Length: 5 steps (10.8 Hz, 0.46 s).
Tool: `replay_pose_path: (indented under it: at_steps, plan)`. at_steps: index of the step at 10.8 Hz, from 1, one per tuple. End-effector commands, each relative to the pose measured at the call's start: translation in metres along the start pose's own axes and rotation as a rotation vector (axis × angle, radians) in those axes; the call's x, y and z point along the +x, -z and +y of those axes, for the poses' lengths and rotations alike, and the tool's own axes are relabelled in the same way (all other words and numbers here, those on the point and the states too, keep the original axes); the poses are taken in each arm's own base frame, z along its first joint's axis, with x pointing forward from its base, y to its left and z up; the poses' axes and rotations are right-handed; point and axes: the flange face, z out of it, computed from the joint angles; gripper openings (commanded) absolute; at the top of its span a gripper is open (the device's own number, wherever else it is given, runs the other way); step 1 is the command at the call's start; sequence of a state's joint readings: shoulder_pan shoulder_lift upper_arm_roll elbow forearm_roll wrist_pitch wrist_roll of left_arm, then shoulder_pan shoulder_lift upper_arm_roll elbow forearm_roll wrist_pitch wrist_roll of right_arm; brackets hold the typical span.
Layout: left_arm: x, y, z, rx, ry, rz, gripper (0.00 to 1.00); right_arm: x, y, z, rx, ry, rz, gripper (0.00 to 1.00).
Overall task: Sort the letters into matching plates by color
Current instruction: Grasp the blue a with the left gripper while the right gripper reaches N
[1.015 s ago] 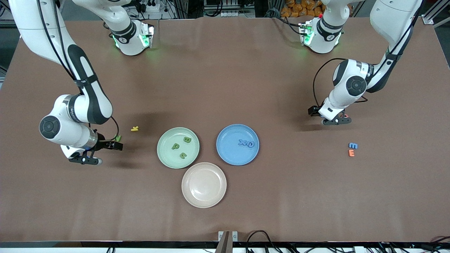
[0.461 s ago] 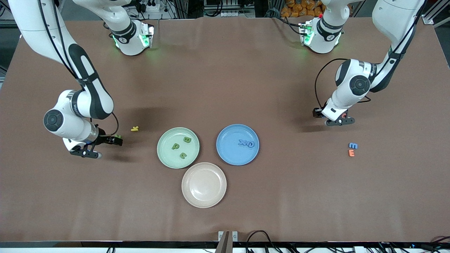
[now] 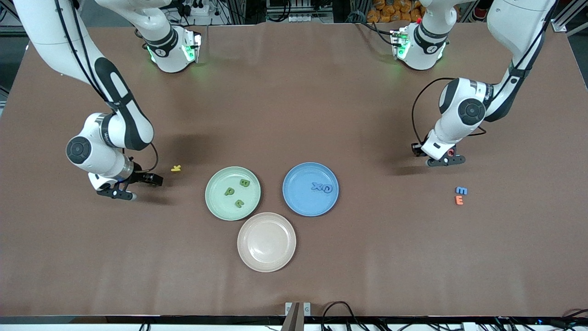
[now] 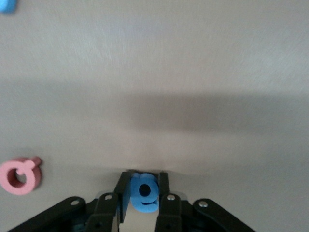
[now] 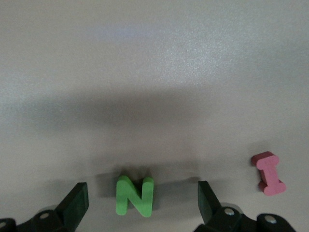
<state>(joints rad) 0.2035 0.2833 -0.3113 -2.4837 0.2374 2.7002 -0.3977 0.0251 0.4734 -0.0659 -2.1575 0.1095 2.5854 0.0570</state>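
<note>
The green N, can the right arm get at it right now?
Probably yes. The right gripper is open, and the N lies flat on the table between its fingers with nothing in the way.

Front view: high, facing both arm bases, taking in the whole brown table (image 3: pixel 294 115).
Left wrist view: close, looking down past its black fingers (image 4: pixel 166 208).
Right wrist view: close over table.
Shared: each wrist's patch of table also lies in the front view.

Robotics lab: table-mounted arms (image 3: pixel 105 115), cable clutter (image 3: pixel 294 11)
</note>
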Motion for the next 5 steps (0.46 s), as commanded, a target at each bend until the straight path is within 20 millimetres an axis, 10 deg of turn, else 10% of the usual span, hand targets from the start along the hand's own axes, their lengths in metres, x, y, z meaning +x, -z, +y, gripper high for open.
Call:
replay_pose_path:
  at_steps: [1, 5]
  plan:
    - [0.018, 0.034, 0.019, 0.01, 0.033, 0.057, 0.0, -0.012, 0.009, 0.0, 0.002, -0.002, 0.011, 0.83]
    - [0.046, 0.072, 0.064, 0.01, 0.111, 0.045, 0.0, -0.013, 0.009, -0.001, 0.0, 0.013, 0.009, 0.39]
